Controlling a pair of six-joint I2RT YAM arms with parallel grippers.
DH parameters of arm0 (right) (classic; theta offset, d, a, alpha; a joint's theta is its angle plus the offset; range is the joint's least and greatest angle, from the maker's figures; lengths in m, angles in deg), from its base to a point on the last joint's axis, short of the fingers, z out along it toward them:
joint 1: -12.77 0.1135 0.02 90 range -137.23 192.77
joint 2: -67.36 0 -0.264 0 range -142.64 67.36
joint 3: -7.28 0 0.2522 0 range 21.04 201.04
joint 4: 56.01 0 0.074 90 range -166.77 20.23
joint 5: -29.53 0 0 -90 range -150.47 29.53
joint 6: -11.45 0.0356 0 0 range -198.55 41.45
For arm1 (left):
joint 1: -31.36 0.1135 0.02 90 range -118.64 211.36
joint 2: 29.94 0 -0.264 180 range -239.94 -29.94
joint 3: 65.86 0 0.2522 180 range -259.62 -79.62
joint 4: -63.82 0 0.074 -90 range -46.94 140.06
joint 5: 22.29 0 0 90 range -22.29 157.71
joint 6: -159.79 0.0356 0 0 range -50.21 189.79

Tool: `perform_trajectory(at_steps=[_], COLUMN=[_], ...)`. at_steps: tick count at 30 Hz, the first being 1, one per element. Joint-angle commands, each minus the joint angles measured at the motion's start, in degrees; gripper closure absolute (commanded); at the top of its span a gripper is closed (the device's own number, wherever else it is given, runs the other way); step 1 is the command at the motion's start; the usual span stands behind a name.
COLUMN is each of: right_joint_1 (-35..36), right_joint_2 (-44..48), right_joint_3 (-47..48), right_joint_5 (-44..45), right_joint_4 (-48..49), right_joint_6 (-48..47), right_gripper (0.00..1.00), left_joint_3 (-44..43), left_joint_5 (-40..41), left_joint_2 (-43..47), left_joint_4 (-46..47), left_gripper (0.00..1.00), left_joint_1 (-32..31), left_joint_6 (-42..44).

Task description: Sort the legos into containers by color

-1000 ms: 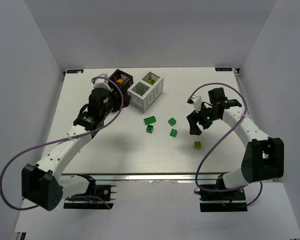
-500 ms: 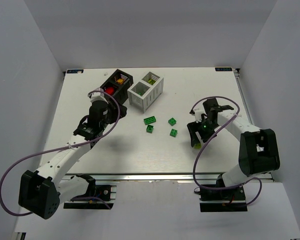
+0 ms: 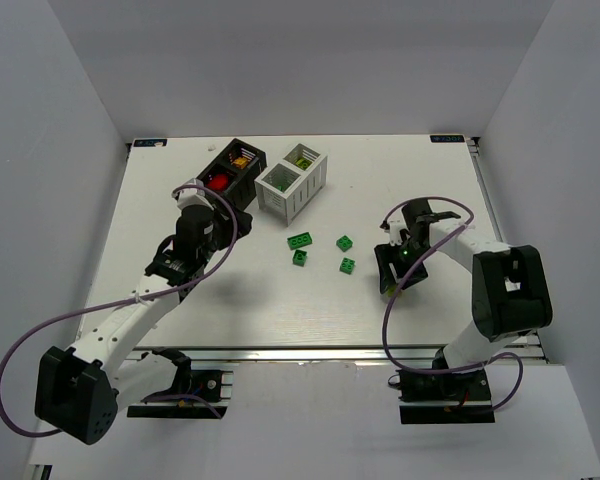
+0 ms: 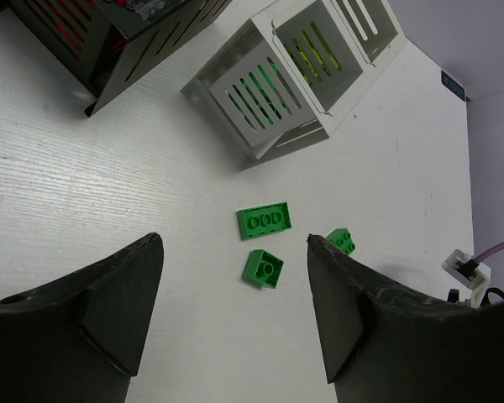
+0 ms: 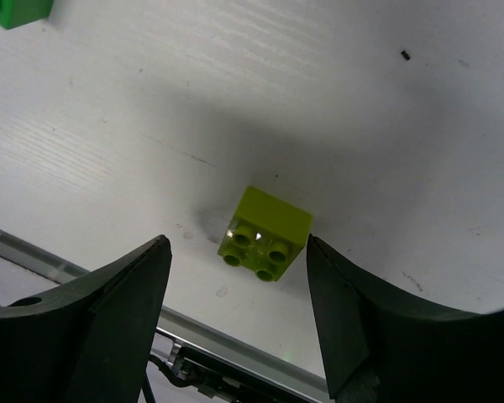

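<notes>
A yellow-green lego lies studs-up on the white table near its front edge. My right gripper is open and straddles it, a finger on each side, with a small gap on the left. From above, the right gripper covers most of that brick. Green legos lie loose mid-table. My left gripper is open and empty, hovering short of the green legos. The black container holds red and orange-yellow legos. The white container holds yellow-green and green ones.
The two containers stand side by side at the back left, the white container right of the black container. The table's metal front rail runs in front of the yellow-green lego. White walls enclose the table.
My right gripper has swung down and inward over the yellow-green lego and its jaws have narrowed around it. My left arm has drawn back from the black container, uncovering the red lego.
</notes>
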Motion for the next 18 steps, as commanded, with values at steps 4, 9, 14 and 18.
perform_trajectory(at_steps=[4, 9, 14, 18], right_joint_1=[0.43, 1.13, 1.83, 1.93], right_joint_2=[-0.94, -1.2, -1.2, -0.24], right_joint_3=[-0.76, -1.28, -2.16, -1.99], right_joint_5=[4.17, 6.63, 7.25, 7.25], right_joint_4=[3.13, 4.1, 4.71, 4.54], right_joint_6=[2.99, 3.34, 2.99, 1.24], right_gripper=[0.32, 0.39, 0.45, 0.61], left_joint_3=[0.29, 0.21, 0.12, 0.21], left_joint_5=[0.82, 0.82, 0.91, 0.82], left_joint_2=[2.0, 2.26, 2.26, 2.0], left_joint_4=[1.18, 1.1, 1.18, 1.18], left_gripper=[0.21, 0.21, 0.21, 0.21], left_joint_1=[0.08, 0.08, 0.08, 0.08], left_joint_6=[-0.35, -0.43, -0.43, -0.35])
